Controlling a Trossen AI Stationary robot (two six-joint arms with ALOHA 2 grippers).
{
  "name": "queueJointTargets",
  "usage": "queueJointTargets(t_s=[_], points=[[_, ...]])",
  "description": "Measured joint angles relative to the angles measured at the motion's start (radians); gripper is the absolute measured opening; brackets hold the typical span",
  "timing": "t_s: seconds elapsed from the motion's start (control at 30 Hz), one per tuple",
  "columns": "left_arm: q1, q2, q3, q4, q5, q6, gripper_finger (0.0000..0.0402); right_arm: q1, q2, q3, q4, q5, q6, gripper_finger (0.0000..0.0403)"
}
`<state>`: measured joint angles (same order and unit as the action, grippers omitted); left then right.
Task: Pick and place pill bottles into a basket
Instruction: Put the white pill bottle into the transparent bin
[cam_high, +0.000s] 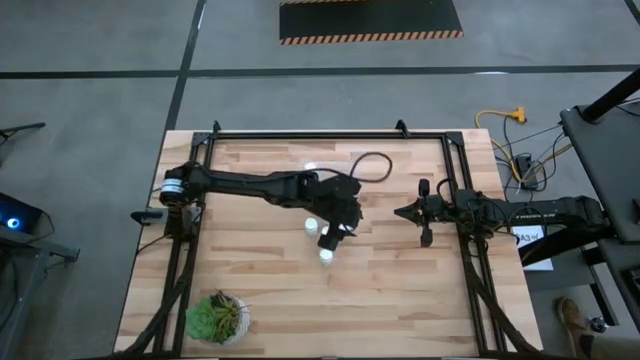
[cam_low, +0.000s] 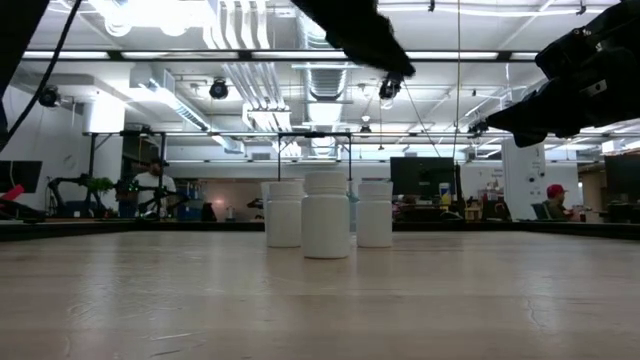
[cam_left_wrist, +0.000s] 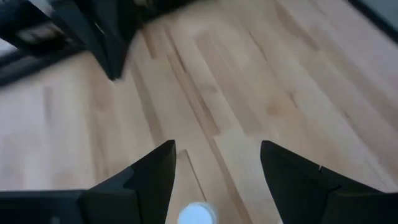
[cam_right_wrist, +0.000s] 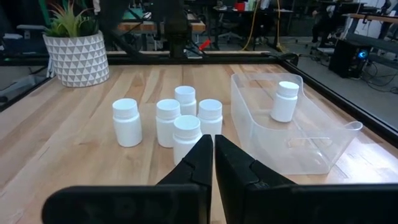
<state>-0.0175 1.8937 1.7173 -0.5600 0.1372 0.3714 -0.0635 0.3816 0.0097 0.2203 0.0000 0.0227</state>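
Five white pill bottles (cam_right_wrist: 174, 121) stand upright in a cluster on the wooden table; three of them show in the low view (cam_low: 326, 213). A sixth bottle (cam_right_wrist: 285, 101) stands inside the clear basket (cam_right_wrist: 311, 152), on the far side of the cluster. My left gripper (cam_high: 335, 232) is open and empty, pointing down, well above the cluster (cam_low: 392, 85). In its wrist view one bottle's cap (cam_left_wrist: 196, 213) shows below, between the fingers (cam_left_wrist: 149, 180). My right gripper (cam_right_wrist: 213, 155) is shut and empty, off to the cluster's right (cam_high: 402, 212).
A green potted plant (cam_high: 215, 318) stands at the table's near left corner; it also shows in the right wrist view (cam_right_wrist: 74, 53). A black frame (cam_high: 330, 133) runs along the table's edges. Bare wood lies on the near side of the cluster.
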Motion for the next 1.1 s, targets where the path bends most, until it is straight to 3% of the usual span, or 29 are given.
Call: queueJointTargets(t_s=[0.27, 1.1], points=[[-0.06, 0.074, 0.011, -0.079, 0.001, 0.0, 0.0217, 0.0, 0.0, 0.0, -0.006, 0.0, 0.003, 0.0009], [-0.115, 0.042, 0.014, -0.303, -0.005, -0.081, 0.0217, 0.0, 0.001, 0.0, -0.007, -0.001, 0.003, 0.0009]])
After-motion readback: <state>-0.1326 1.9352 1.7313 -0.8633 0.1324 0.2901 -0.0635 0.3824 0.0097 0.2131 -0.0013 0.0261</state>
